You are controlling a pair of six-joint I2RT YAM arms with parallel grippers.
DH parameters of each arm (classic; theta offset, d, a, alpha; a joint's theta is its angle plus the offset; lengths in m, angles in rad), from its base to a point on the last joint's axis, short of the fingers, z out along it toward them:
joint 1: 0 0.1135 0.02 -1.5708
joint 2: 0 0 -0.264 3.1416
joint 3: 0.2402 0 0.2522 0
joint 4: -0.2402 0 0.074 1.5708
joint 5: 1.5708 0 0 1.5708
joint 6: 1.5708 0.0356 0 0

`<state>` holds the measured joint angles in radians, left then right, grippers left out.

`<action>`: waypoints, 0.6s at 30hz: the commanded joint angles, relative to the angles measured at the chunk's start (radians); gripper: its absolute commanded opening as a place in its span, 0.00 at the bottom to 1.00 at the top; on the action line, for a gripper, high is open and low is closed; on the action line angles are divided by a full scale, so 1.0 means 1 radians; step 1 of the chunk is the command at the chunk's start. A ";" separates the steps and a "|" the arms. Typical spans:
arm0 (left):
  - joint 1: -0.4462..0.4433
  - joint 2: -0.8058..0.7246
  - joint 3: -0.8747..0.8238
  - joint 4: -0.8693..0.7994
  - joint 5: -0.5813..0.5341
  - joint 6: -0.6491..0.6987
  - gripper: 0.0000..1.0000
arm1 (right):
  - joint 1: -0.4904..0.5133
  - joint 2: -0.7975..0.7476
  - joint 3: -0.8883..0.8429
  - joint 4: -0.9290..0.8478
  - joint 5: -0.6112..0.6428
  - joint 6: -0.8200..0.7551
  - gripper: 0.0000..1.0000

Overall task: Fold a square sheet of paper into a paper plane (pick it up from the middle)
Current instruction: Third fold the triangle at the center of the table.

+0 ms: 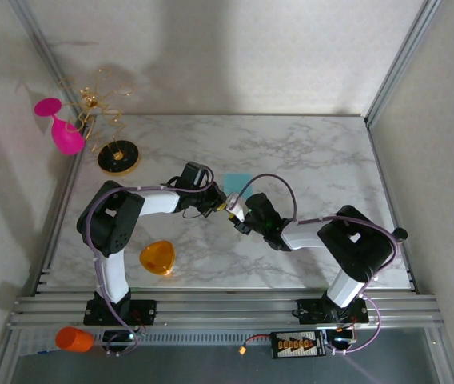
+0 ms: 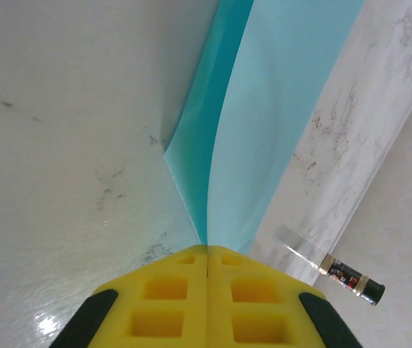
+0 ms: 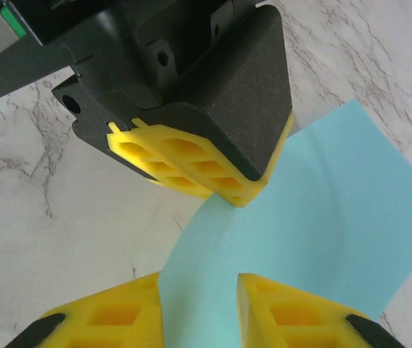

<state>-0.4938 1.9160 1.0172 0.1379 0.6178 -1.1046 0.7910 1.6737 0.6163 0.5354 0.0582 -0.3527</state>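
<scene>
The square sheet of paper (image 1: pixel 239 182) is light teal and lies on the marble table just beyond both grippers. My left gripper (image 2: pixel 207 250) is shut on the sheet's near edge, and the paper (image 2: pixel 264 130) bends up into a crease from its yellow tips. In the right wrist view the sheet (image 3: pixel 315 225) curves up from the table, with the left gripper's fingers (image 3: pixel 213 177) pinching it at the top. My right gripper (image 3: pixel 199 308) stands open a finger's width, and the raised part of the sheet runs between its fingers. A paper plane is out of view.
An orange rounded-triangle piece (image 1: pixel 157 258) lies at the front left of the table. A pink glass (image 1: pixel 61 128) and a gold wire stand on a black base (image 1: pixel 118 157) are at the back left. An orange cup (image 1: pixel 73 339) sits below the front rail.
</scene>
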 commanded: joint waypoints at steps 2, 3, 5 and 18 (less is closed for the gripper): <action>0.003 -0.034 -0.008 -0.004 0.014 -0.009 0.00 | 0.008 0.006 0.027 0.024 -0.018 -0.002 0.25; 0.003 -0.035 -0.009 -0.004 0.013 -0.010 0.00 | 0.007 0.007 0.028 0.024 -0.024 0.001 0.23; 0.006 -0.040 -0.011 -0.013 0.002 -0.008 0.04 | 0.007 0.007 0.028 0.019 -0.032 0.004 0.19; 0.076 -0.112 0.021 -0.124 -0.071 0.143 0.32 | 0.007 -0.019 0.021 -0.074 -0.220 0.090 0.04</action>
<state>-0.4004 1.8233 1.0138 0.0437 0.5537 -1.0126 0.7910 1.6733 0.6228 0.4957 -0.0772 -0.3096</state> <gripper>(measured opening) 0.320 0.062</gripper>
